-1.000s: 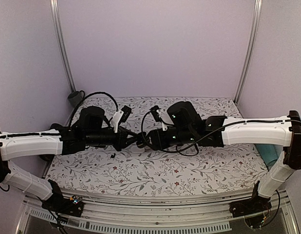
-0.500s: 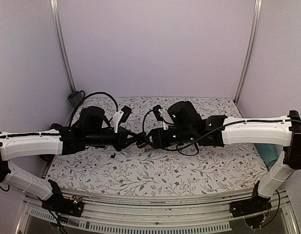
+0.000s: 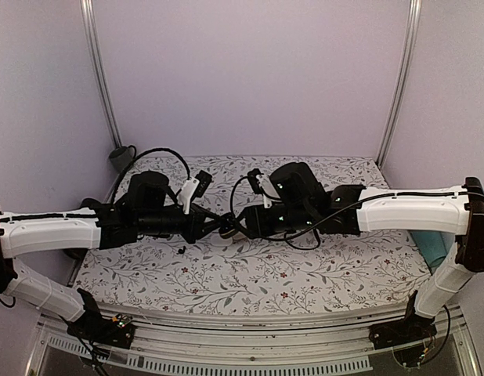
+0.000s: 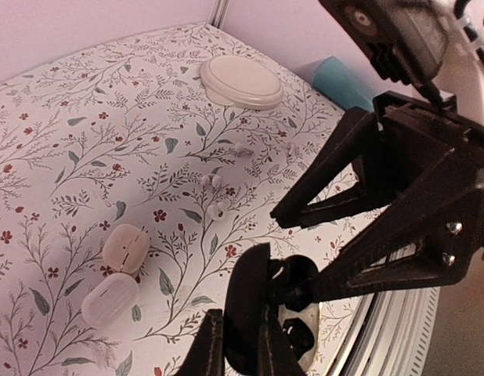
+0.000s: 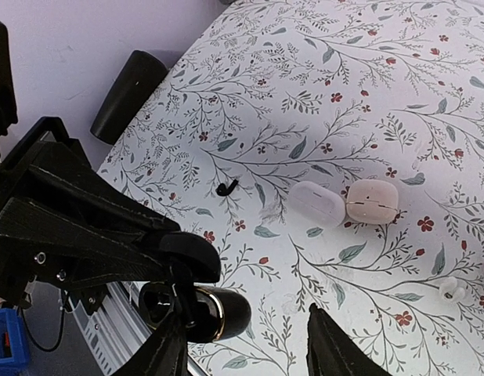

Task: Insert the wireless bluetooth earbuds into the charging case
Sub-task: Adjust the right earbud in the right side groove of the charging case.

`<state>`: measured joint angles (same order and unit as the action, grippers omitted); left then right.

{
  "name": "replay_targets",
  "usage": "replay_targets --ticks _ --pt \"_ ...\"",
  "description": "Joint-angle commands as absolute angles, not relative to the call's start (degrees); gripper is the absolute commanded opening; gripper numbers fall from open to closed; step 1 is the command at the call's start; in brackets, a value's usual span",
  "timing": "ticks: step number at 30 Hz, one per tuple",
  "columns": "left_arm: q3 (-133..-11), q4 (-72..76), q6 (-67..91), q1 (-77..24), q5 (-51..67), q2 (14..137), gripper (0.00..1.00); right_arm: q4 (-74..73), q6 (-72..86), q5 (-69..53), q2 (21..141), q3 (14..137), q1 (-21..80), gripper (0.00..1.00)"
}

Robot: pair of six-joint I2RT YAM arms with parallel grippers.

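My left gripper (image 4: 238, 333) is shut on the open black charging case (image 4: 254, 301) and holds it above the table; it shows mid-table in the top view (image 3: 217, 227). The case's pale inside (image 4: 314, 325) shows two dark hollows, and I cannot tell if an earbud sits in them. In the right wrist view the case (image 5: 214, 312) shows a gold ring. My right gripper (image 5: 246, 313) is open, with one finger against the case and the other apart. It also shows in the left wrist view (image 4: 293, 254). One black earbud (image 5: 225, 188) lies on the cloth, also seen from above (image 3: 182, 249).
Two white pebble-like cases (image 5: 319, 204) (image 5: 373, 201) lie side by side on the floral cloth. A white round dish (image 4: 240, 82) and several small white earbuds (image 4: 214, 210) lie farther off. A teal object (image 4: 344, 82) and a black cylinder (image 5: 132, 94) sit at the table's edges.
Almost nothing differs. Both grippers stay together at the middle of the table, and the right wrist has shifted only very slightly.
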<state>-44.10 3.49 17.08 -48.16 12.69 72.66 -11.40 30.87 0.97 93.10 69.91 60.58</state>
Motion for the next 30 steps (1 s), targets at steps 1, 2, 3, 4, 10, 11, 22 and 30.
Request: replay_targets --ticks 1,2,3,4,10,11,22,30 --pt "-44.8 4.5 16.2 -49.2 12.7 71.3 0.0 -13.5 31.3 2.0 93.6 71.6 59.9 0.52" --pt "-44.8 4.6 16.2 -49.3 12.6 71.3 0.0 -13.8 31.4 1.9 93.8 71.9 59.9 0.52" --pt "-44.8 4.6 16.1 -49.4 12.4 71.3 0.0 -14.1 31.4 2.0 94.0 72.2 59.9 0.52" --pt "-44.8 4.6 15.9 -49.5 12.2 71.3 0.0 -14.4 31.4 2.0 94.2 72.4 59.9 0.52" --pt "-44.7 4.7 15.3 -49.9 11.6 71.0 0.0 -15.9 31.6 2.0 95.0 73.6 59.9 0.52" --pt "-44.7 4.8 15.1 -50.0 11.5 70.9 0.0 -16.2 31.6 2.0 95.2 73.8 59.9 0.52" --pt "-43.8 6.2 14.6 -50.3 11.0 69.7 0.0 -17.4 32.8 0.4 96.6 75.0 59.4 0.52" --pt "-43.6 6.3 14.5 -50.4 10.9 69.5 0.0 -17.2 33.4 -1.4 97.2 75.8 59.0 0.52"
